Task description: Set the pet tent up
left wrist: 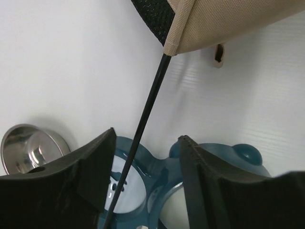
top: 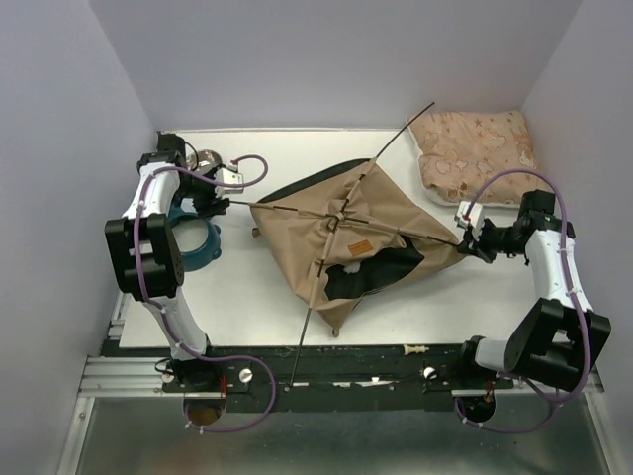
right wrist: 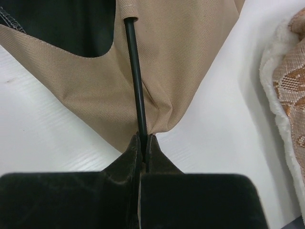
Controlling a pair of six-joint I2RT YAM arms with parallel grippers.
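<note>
White laminate desk (top: 247, 297), boxed on three sides by pale lavender walls (top: 326, 59). Aluminium rail (top: 99, 371) along the near edge, with both arm bases there.

Pet tent (top: 376, 213): tan fabric, collapsed flat near the desk's middle. Black base shows along its far-left edge and through an opening on the near side; orange-brown label patch (top: 360, 247) on top. Two thin black poles cross over it: a crosswise pole (top: 293, 212) running left to right, and a diagonal pole (top: 406, 129) jutting past the far-right corner and over the near edge.

Pink patterned cushion (top: 475, 153): far-right corner of the desk, apart from the tent.

Steel bowl (top: 206, 160) and teal bowl stand (top: 198, 242): left side, beside the left arm.

Left claw (top: 220, 198): at the tent's left corner. Only its wrist view shows the fingers spread, with the crosswise pole passing between them. Whether the pole touches either finger cannot be told. Bowl and stand lie beneath.

Right claw (top: 473, 242): at the tent's right corner. Only its wrist view shows the fingers pressed together, pinching the crosswise pole just where it leaves the fabric. The cushion's edge is at the right of that view.
</note>
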